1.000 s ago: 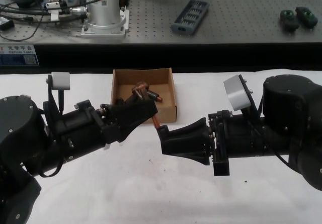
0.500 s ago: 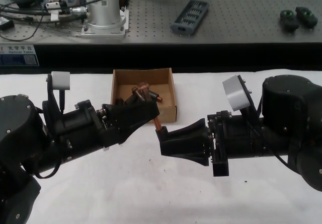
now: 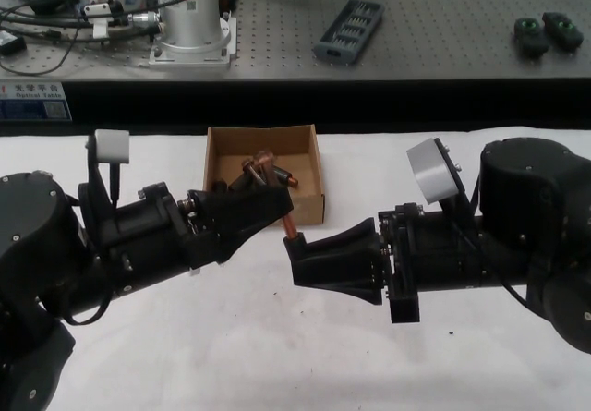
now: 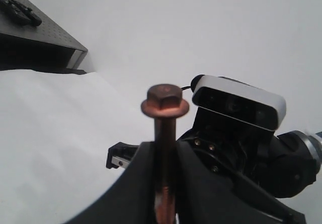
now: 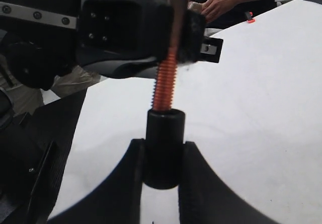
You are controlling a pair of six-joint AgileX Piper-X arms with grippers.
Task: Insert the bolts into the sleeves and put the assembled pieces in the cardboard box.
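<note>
Gripping copper bolt [image 4: 164, 133], left end effector [image 4: 164, 152], right end effector [image 5: 162, 146] clamped on black sleeve [image 5: 163, 156]

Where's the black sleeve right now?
High view: black sleeve clamped in the right pincer, mid-bench in front of the cardboard box, the left pincer's bolt tip at its mouth.

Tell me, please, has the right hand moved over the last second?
Yes, slightly: the right hand, holding the sleeve, has edged left towards the bolt, judged against the cardboard box, which stayed put.

White cloth [image 3: 277, 356], grey rack [image 3: 349, 30], silver column [image 3: 189, 9], perforated table [image 3: 443, 32]
</note>
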